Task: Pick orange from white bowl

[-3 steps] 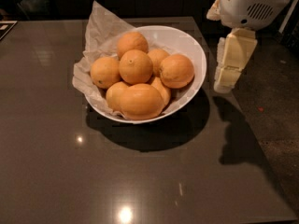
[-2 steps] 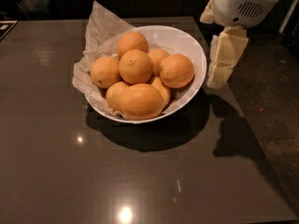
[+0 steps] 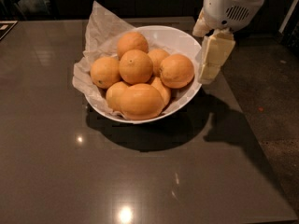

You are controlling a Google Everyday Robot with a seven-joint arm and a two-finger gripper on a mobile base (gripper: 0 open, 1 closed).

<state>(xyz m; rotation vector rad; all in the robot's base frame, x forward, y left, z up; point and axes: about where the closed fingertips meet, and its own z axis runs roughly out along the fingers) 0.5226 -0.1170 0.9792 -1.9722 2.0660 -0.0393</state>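
Observation:
The white bowl (image 3: 189,43) stands on the dark table, lined with crumpled pale paper (image 3: 100,27) and filled with several oranges. The orange (image 3: 176,71), round and slightly wider than tall, lies at the bowl's right side. A round one with a dark stem dot (image 3: 135,66) sits in the middle, and an elongated big one (image 3: 140,101) lies at the front. My gripper (image 3: 208,74) hangs from a white wrist (image 3: 231,6), pointing down just outside the bowl's right rim, beside the orange and apart from it. It holds nothing that I can see.
The glossy dark grey table (image 3: 56,162) ends at its right edge (image 3: 254,139), with speckled floor (image 3: 275,87) beyond. The paper stands up above the bowl's back left rim. Dark furniture runs along the back.
My gripper has moved left, from off to the bowl's right to right beside its right rim. The bowl and oranges have not moved.

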